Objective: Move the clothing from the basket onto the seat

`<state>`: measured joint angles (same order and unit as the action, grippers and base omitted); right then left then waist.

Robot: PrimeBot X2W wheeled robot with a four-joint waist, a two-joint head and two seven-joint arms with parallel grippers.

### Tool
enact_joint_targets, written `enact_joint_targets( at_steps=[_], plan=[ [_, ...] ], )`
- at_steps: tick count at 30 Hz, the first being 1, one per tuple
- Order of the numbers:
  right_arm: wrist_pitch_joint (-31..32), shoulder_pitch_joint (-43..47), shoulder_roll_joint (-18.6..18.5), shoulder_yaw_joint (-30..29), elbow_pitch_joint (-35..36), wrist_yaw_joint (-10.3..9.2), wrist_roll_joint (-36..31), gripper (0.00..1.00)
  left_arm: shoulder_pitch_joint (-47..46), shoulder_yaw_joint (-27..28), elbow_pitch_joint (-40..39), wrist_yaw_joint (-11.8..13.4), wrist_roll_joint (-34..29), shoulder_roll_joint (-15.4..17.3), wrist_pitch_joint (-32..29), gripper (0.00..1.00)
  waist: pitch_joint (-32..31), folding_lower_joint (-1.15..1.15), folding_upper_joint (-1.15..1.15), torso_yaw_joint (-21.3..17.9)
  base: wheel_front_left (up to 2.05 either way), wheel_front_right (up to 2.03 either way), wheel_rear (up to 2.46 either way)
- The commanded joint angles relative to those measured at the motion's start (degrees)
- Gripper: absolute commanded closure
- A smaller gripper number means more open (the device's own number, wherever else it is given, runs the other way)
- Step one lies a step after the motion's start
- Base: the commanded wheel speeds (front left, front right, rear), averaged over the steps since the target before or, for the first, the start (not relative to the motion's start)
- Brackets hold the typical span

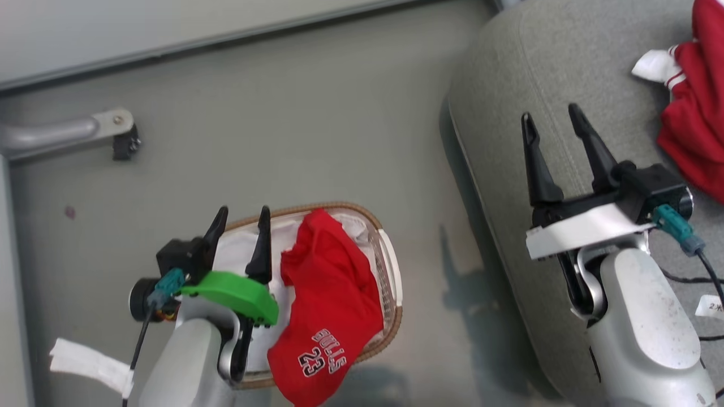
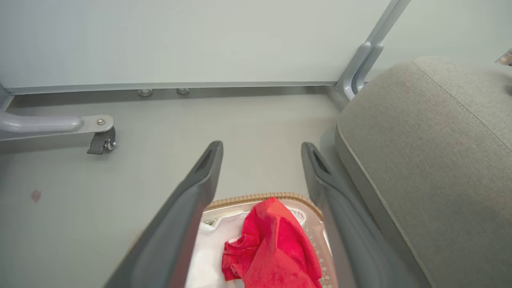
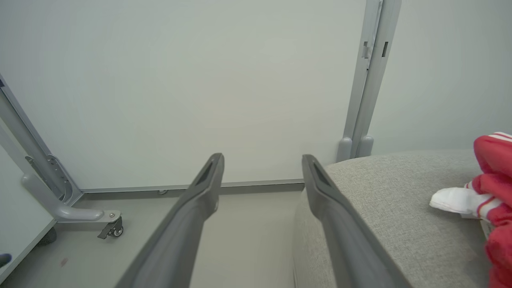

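The grey upholstered seat [image 1: 509,102] takes up the right of the scene, its rounded edge and stitched seam running from far to near. The pale floor [image 1: 294,124] spreads to its left, bounded on the far side by a light wall panel [image 1: 169,22], with a grey frame leg on a caster [image 1: 125,141] at the far left.

Near and left on the floor stands the oval basket [image 1: 393,271], with a perforated white wall under a brown woven rim and bare floor between it and the seat. Its white liner [image 1: 237,254] shows inside. The red "BULLS 23" jersey [image 1: 331,299] lies in the basket's right half, bunched at the far end and draped over the near rim. A red-and-white garment [image 1: 693,113] lies on the seat at the far right, so half the job looks done.

The left claw [image 1: 243,210] hangs above the basket's left side, over the liner and just left of the jersey, released and holding nothing. The right claw [image 1: 551,111] hovers over the seat's left part, also released and empty, well apart from the garment there.

The step in hand appears to be the reach for the jersey. The next move probably calls for the left claw to shift right and descend onto the bunched far fold, pinching cloth only and not the liner beneath. It should then lift high enough to clear the rim before swinging right to the seat.
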<state>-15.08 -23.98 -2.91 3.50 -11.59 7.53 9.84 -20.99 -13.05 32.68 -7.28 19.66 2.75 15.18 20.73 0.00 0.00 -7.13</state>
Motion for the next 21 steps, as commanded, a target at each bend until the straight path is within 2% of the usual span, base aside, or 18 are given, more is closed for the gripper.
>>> enact_joint_targets(
  at_steps=[1,6,13,21],
  plan=[
    [-0.1,-1.6,-0.1,0.3,1.1,-0.08,0.8,0.00,-2.9,-0.4,1.3,-0.2,0.2,0.3,0.0,0.00,9.3,0.00,0.00,-3.8,0.00,0.00,0.00],
    [-0.1,-4.5,-0.1,1.1,3.5,-0.08,2.2,0.00,-8.5,-3.0,6.2,-0.3,0.1,0.3,-0.1,0.00,15.1,0.00,0.00,-6.1,0.00,0.00,0.00],
    [-0.1,-6.8,0.0,1.4,6.0,-0.08,5.4,0.00,-14.9,-7.6,14.6,-0.3,3.2,1.1,-0.1,0.00,21.0,0.00,0.00,-8.9,0.00,0.00,0.00],
    [-0.1,-8.0,-0.1,1.9,8.8,-0.08,6.7,0.00,-20.5,-13.1,23.5,-0.3,6.3,3.0,0.0,0.00,26.0,0.00,0.00,-10.2,0.00,0.00,0.00]
  ],
)
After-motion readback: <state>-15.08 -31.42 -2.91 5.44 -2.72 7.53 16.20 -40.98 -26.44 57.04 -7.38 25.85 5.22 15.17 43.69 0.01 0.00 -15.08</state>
